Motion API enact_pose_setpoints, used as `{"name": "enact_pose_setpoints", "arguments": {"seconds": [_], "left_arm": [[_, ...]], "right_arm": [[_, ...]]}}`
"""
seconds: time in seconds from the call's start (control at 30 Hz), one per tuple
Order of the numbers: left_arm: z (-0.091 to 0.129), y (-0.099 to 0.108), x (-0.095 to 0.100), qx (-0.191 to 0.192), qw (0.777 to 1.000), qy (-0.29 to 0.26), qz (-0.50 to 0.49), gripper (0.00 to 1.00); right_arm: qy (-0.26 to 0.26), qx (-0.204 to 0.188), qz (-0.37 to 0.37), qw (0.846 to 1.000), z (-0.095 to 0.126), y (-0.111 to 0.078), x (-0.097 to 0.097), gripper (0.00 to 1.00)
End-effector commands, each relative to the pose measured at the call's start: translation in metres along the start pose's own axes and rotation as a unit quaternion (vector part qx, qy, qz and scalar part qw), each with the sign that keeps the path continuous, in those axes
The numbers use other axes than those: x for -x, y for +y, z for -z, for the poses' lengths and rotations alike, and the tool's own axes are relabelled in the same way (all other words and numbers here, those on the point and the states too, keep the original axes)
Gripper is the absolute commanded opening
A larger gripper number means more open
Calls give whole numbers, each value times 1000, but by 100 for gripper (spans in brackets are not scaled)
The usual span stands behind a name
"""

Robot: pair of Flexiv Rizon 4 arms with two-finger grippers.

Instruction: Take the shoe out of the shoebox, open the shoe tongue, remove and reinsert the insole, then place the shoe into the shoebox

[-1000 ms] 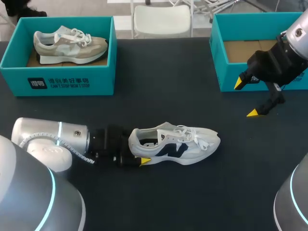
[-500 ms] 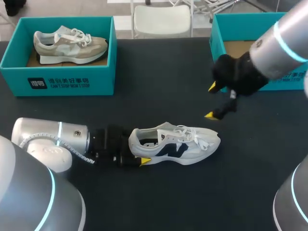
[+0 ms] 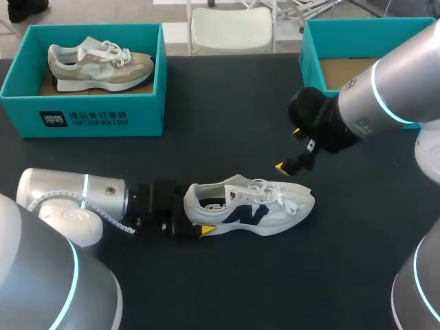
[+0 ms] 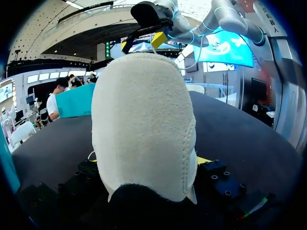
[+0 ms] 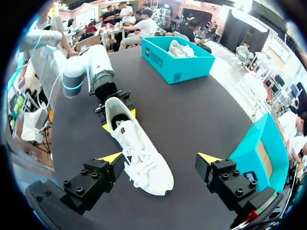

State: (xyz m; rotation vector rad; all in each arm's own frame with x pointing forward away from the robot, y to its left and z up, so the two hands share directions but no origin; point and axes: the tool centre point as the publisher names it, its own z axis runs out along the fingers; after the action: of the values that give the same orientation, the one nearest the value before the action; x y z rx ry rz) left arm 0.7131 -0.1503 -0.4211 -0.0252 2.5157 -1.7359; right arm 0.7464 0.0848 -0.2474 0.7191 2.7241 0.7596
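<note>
White shoe [image 3: 251, 206] sits upright on the table [image 3: 227, 110], heel between the left gripper [image 3: 199, 214] fingers. Right gripper [image 3: 289, 148] hangs above the laces, fingers spread, holding nothing.

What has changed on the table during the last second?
The right claw, open, moved left from the right box toward the shoe. The left claw stayed open around the heel, and nothing else moved.
</note>
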Motion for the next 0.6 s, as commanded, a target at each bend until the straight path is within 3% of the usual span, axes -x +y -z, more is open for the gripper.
{"name": "enact_pose_setpoints", "arguments": {"seconds": [0.03,0.1,0.17,0.2,0.33,0.5,0.6], "left_arm": [[-5,3,2,1,1000,1,0,0],[-5,3,2,1,1000,1,0,0],[-5,3,2,1,1000,1,0,0],[-5,3,2,1,1000,1,0,0],[-5,3,2,1,1000,1,0,0],[-5,3,2,1,1000,1,0,0],[-5,3,2,1,1000,1,0,0]], "right_arm": [[17,-28,-60,998,-16,17,11,100],[17,-39,-89,995,-23,26,14,100],[40,-90,-116,988,-33,34,14,100],[46,-92,-120,987,-38,37,13,100],[9,-138,-206,969,-45,40,2,100],[-52,-155,-288,944,-53,41,-15,100],[-83,-149,-307,936,-58,42,-23,100]]}}
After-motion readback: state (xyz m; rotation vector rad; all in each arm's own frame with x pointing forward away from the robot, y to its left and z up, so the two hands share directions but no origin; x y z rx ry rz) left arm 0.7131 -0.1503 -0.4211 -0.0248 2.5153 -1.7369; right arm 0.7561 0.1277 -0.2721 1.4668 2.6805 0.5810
